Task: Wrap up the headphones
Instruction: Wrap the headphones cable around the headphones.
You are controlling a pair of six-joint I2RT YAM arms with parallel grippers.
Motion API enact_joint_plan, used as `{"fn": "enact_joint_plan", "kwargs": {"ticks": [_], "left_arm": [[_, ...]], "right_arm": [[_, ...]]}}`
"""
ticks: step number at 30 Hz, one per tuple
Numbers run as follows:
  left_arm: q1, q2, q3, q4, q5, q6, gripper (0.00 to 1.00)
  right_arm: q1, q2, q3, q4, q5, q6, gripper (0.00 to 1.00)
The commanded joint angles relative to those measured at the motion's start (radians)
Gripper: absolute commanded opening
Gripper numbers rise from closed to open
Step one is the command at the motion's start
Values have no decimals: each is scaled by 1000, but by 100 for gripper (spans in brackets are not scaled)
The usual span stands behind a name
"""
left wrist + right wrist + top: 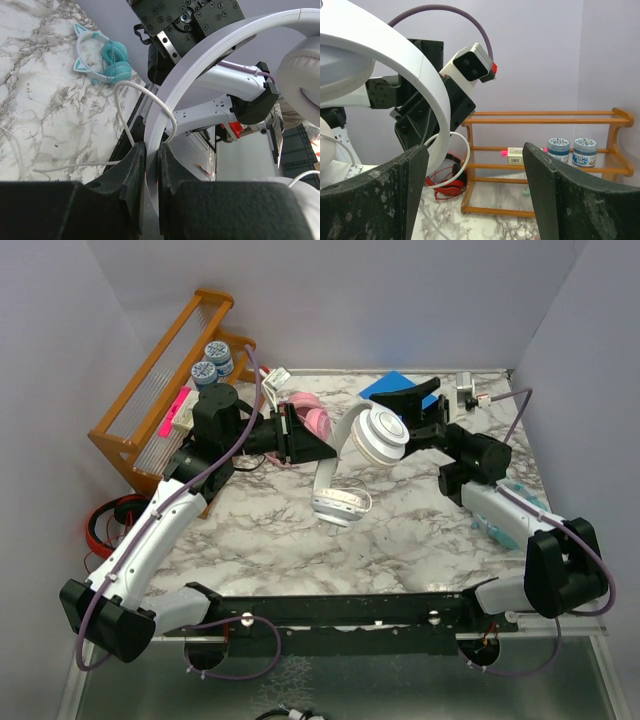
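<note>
Marbled counter (400, 540): the white headphones (340, 502) are held over its middle. Left jaws are clamped on the headband (200, 65), which arcs far-to-near; right jaws stand apart just right of the far ear cup (383, 435).

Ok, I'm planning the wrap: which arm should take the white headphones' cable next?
Left, once the right gripper has taken hold of the headphones. The right gripper is open and free beside the white headphones; the left gripper is shut on their headband.

White arm links (150, 530), black joints (100, 615), lilac cables (240, 435); screw-studded black wrist plate (190, 20); black textured pincer fingers (570, 200).
</note>
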Motion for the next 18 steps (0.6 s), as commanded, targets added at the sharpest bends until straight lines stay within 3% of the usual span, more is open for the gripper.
{"fn": "enact_joint_plan", "kwargs": {"ticks": [1, 5, 8, 10, 13, 14, 16, 18], "left_arm": [[-6, 13, -19, 61, 10, -31, 0], [-25, 24, -32, 82, -4, -31, 0], [-37, 35, -41, 92, -8, -32, 0], [-45, 35, -45, 100, -12, -32, 0], [-49, 29, -45, 100, -15, -23, 0], [-49, 27, -40, 81, -21, -9, 6], [-48, 23, -10, -26, -75, 69, 29], [-48, 22, 39, -203, -201, 165, 49]], "right_arm": [[9, 28, 55, 67, -66, 31, 82], [55, 45, 88, 2, -63, -35, 80], [70, 74, 119, 10, -61, -32, 72], [71, 97, 139, 28, -56, -16, 62], [71, 119, 164, 50, -55, 5, 35], [71, 119, 169, 51, -58, 5, 27], [71, 111, 173, 41, -63, -4, 15], [71, 88, 172, -6, -75, -53, 5]]}}
